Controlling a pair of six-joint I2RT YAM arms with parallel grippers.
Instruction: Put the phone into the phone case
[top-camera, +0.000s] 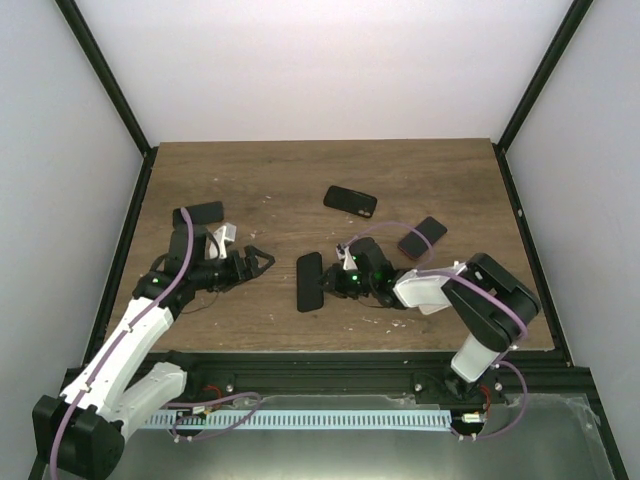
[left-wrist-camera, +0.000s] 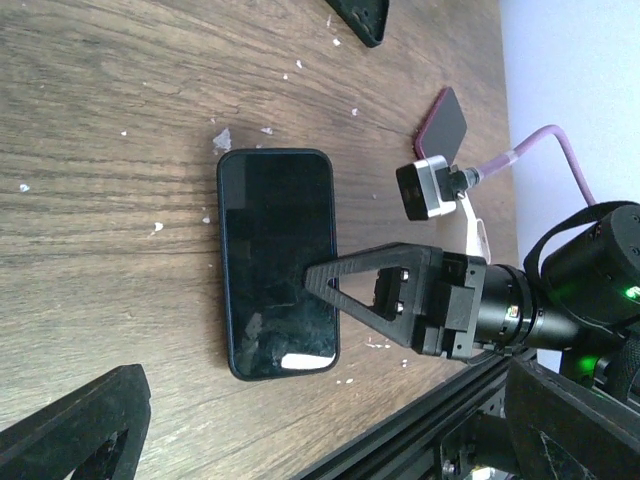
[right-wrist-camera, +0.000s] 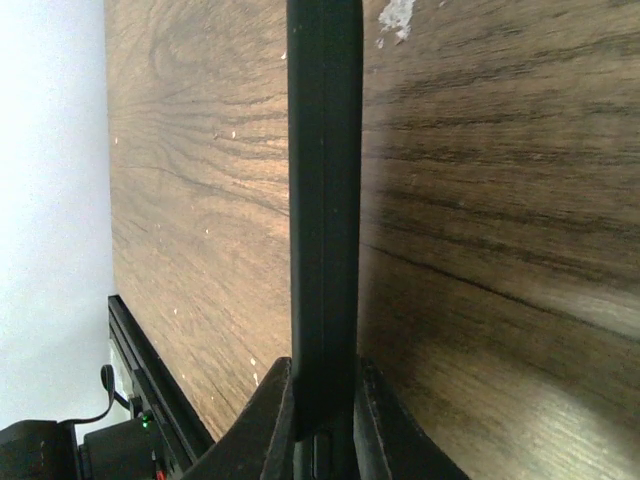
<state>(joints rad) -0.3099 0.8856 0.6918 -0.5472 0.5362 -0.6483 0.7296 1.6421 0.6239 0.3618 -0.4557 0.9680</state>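
The phone (top-camera: 310, 282) is clamped edgewise by the right gripper (right-wrist-camera: 322, 415) — the left gripper (top-camera: 264, 262) is spread wide, just beside it.

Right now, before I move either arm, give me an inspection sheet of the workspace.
Surface: wooden table, white specks scattered.
Job's things: black phone, pinched at its edge; case not identified.
Clutter: black slab and dark red slab farther back, possibly cases.
Grippers: right claw shut on phone; left claw open, apart from it.
Cables: purple cables along both arms.
Surroundings: white walls, black frame posts.
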